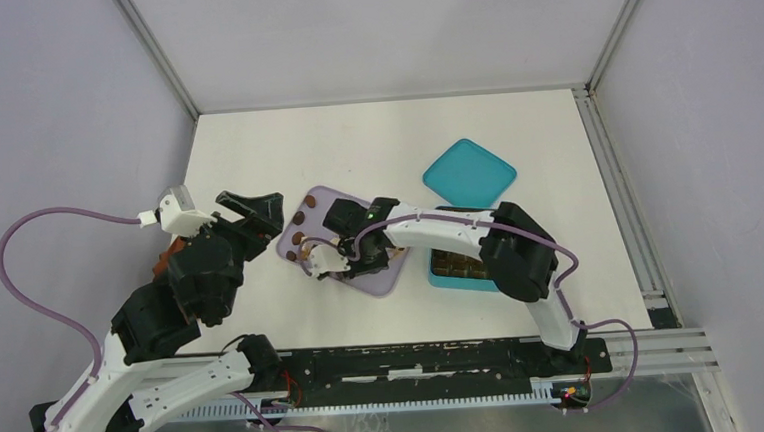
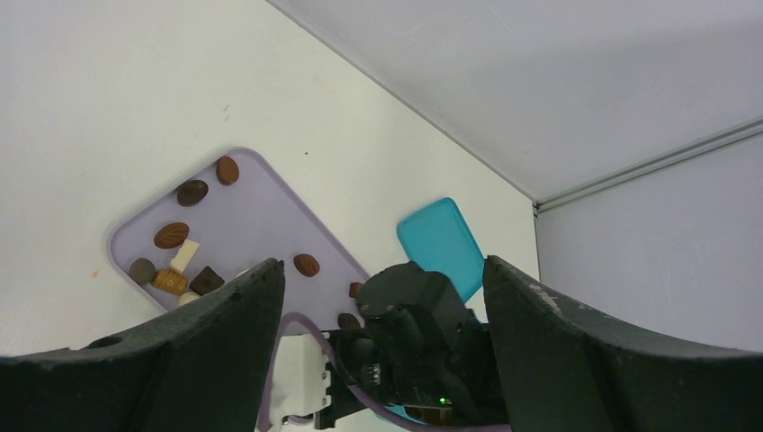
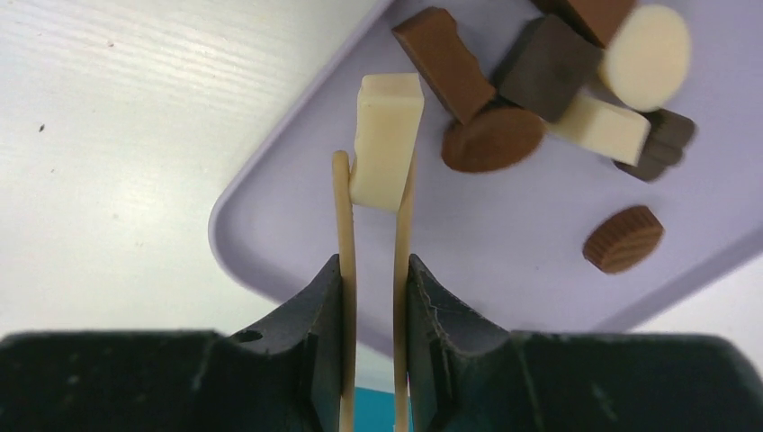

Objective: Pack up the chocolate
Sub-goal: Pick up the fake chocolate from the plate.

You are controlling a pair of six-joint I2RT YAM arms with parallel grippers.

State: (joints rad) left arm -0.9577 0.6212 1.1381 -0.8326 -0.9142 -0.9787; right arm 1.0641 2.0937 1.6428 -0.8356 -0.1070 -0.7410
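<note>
Chocolate [image 3: 493, 139]: lying in a loose cluster on the lavender tray [image 3: 504, 234], a mix of dark brown, mid brown and cream-white, round and rectangular. Spread across other parts of the tray too, with brown ovals [image 2: 171, 235] along one edge in the left wrist view.

Cream-white piece [image 3: 387, 135]: rectangular, pinched end-on between the thin tan pads [image 3: 343, 234] of the right end effector [image 3: 373, 166], just beside the cluster and above a corner of the tray. Cannot tell whether lifted clear of the tray or touching it.

Left end effector [image 2: 380, 265]: spread wide, gripping nothing, hovering off the tray's left side and pointed across it.

Teal box [image 1: 452, 277]: standing on the counter [image 1: 353, 138] just to the right of the tray, partly hidden under the right arm, with a brown divided insert inside.

Teal lid [image 1: 469, 174]: lying flat on the counter to the right of the tray, beyond the box, apart from both.
</note>
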